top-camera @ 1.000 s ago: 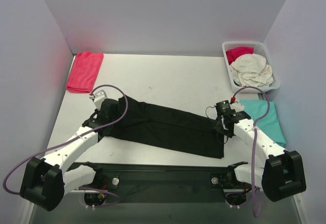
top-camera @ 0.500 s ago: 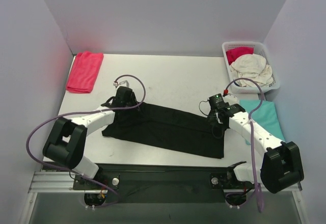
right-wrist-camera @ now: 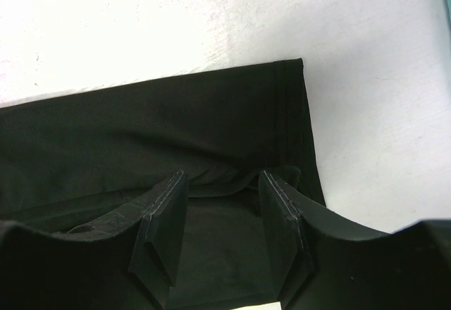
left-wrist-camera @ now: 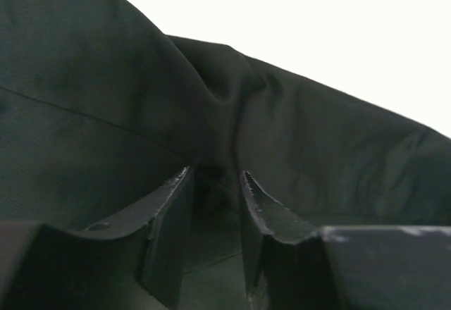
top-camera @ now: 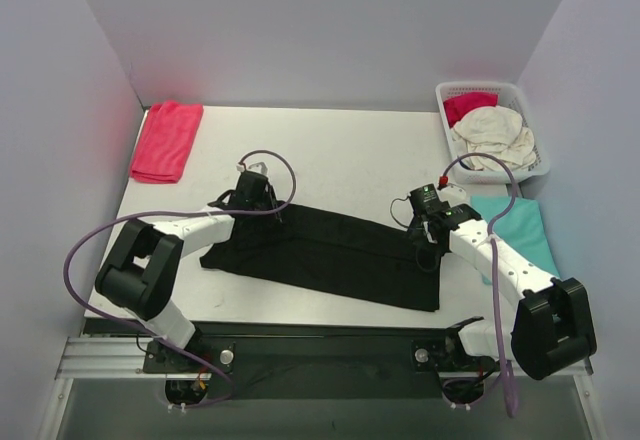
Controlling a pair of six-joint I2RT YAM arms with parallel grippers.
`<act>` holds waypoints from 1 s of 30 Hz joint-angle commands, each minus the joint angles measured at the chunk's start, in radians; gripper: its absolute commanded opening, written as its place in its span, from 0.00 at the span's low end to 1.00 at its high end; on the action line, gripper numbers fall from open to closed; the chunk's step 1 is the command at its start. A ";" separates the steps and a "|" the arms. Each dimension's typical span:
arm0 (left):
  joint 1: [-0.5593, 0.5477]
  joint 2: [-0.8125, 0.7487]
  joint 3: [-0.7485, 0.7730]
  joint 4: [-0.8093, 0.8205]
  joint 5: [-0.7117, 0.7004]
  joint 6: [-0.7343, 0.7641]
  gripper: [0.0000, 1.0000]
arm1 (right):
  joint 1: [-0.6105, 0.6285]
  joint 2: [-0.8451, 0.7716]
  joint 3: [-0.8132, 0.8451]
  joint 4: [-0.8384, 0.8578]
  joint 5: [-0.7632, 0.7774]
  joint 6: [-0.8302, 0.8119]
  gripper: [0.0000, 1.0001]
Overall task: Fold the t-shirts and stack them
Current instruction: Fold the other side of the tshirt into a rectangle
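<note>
A black t-shirt, folded into a long strip, lies slantwise across the table's middle. My left gripper is at its upper left end. In the left wrist view the jaws stand open with a fold of black cloth behind the gap between their tips. My right gripper is at the strip's right end. In the right wrist view its jaws stand apart, pressed on the black cloth, with a loose fold edge between them. A teal t-shirt lies flat at the right.
A folded red shirt lies at the far left. A white lattice basket at the far right holds a cream shirt and a red one. Grey walls close in the table.
My left gripper has moved a little to the right at the shirt's upper left end. My right gripper has shifted slightly up and left, then stayed.
</note>
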 commanded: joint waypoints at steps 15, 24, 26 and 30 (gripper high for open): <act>-0.069 -0.151 -0.072 -0.067 -0.039 -0.001 0.00 | 0.009 -0.010 -0.017 -0.040 0.047 0.017 0.44; -0.162 -0.320 -0.178 -0.148 -0.109 -0.045 0.00 | 0.009 -0.015 -0.028 -0.039 0.052 0.020 0.44; -0.171 -0.342 -0.210 -0.141 -0.102 -0.051 0.02 | 0.009 -0.013 -0.026 -0.039 0.050 0.020 0.44; -0.179 -0.348 -0.305 -0.124 -0.083 -0.074 0.33 | 0.011 -0.013 -0.026 -0.039 0.052 0.018 0.44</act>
